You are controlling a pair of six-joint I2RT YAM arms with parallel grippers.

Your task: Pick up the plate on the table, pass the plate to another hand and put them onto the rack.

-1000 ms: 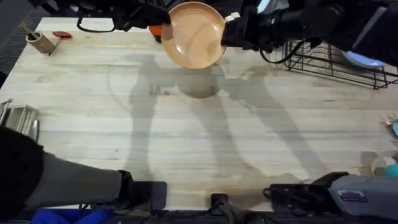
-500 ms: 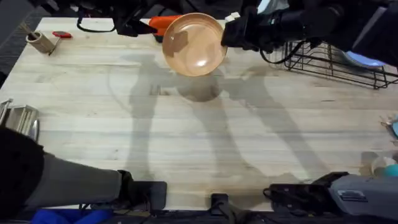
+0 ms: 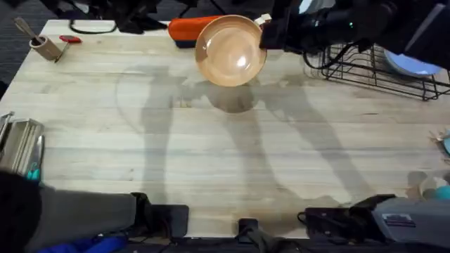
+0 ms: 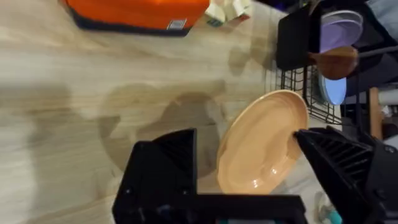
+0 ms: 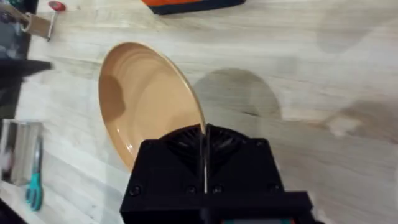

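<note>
The orange plate (image 3: 230,50) hangs tilted above the far middle of the table (image 3: 211,154). My right gripper (image 3: 266,35) is shut on the plate's right rim. In the right wrist view the plate (image 5: 146,99) runs edge-on into that gripper (image 5: 203,134). My left gripper (image 4: 242,134) is open and stands apart from the plate (image 4: 261,146), just to its left. The black wire rack (image 3: 380,70) stands at the far right, just beyond the right gripper. It holds a light blue plate (image 3: 408,65), and the left wrist view adds a purple plate (image 4: 339,28).
An orange box (image 3: 193,29) lies at the table's far edge behind the plate. A wooden cup (image 3: 46,46) and a small red item (image 3: 70,39) sit at the far left. A metal container (image 3: 21,137) stands at the left edge, and small objects (image 3: 436,186) lie at the right edge.
The left gripper has let go of the plate and drawn back a little to the left. The right gripper has carried the plate a little to the right, toward the rack.
</note>
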